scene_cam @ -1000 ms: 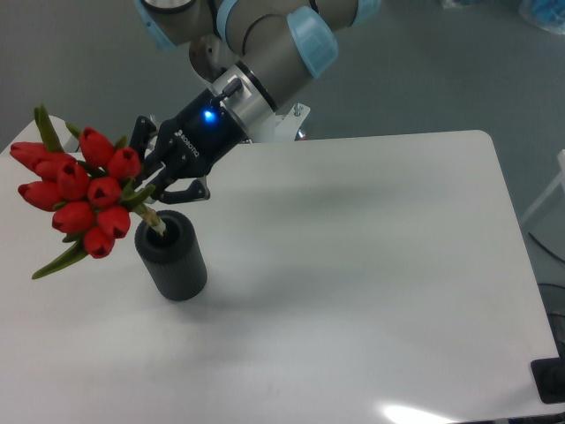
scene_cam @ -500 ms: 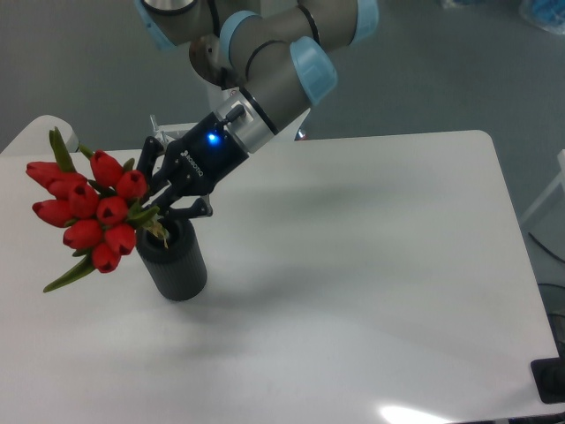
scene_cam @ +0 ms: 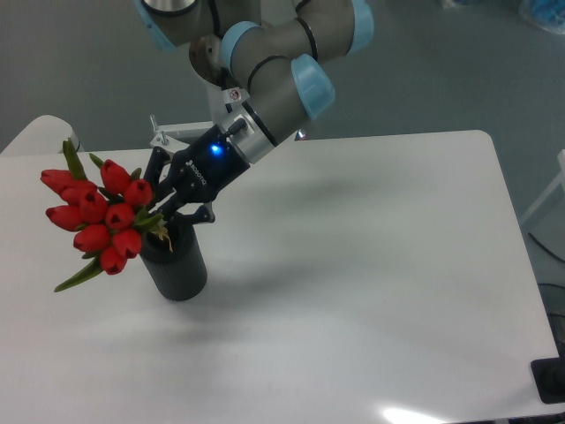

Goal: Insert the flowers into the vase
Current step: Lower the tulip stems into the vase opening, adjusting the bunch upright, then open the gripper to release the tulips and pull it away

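Observation:
The flowers (scene_cam: 99,216), a bunch of red closed tulips with green leaves, lean out to the left above the vase (scene_cam: 175,265). Their stems run down to the right into the vase's round mouth. The vase is a short dark grey cylinder standing upright on the white table (scene_cam: 353,283). My gripper (scene_cam: 164,205) sits just above and right of the vase mouth, shut on the flowers' stems below the blooms. The stem ends inside the vase are hidden.
The arm reaches in from the top centre, its blue-capped joints above the table's back edge. A small metal bracket (scene_cam: 163,137) stands at the table's back edge behind the gripper. A dark object (scene_cam: 549,380) sits off the table's lower right corner.
The gripper has moved right and down with the flowers. The bunch has shifted toward the vase and the stems have gone deeper into its mouth.

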`<control>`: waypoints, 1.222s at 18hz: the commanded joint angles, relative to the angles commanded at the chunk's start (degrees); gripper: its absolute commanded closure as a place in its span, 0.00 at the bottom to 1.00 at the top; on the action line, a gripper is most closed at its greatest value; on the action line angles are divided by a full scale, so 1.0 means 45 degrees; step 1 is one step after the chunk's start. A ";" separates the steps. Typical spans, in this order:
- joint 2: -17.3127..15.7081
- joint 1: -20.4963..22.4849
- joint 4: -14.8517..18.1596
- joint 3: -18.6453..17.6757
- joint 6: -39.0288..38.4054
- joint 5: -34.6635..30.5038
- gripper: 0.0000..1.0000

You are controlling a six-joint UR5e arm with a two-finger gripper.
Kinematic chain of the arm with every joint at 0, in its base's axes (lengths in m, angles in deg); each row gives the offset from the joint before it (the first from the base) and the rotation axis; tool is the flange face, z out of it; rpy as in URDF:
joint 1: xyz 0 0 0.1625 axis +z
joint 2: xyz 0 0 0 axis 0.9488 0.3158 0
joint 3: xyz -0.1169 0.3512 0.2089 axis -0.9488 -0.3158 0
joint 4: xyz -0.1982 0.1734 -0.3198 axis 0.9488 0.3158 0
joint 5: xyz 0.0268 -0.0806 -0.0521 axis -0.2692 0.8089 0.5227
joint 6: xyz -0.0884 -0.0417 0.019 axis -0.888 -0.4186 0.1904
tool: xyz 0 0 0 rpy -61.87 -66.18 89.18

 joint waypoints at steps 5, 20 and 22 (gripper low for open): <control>0.0117 -0.0020 0.0000 -0.0234 0.0274 -0.0020 0.78; 0.0625 0.0214 -0.0078 -0.0255 0.0393 -0.0039 0.65; 0.0625 0.0215 -0.0078 -0.0255 0.0334 -0.0058 0.57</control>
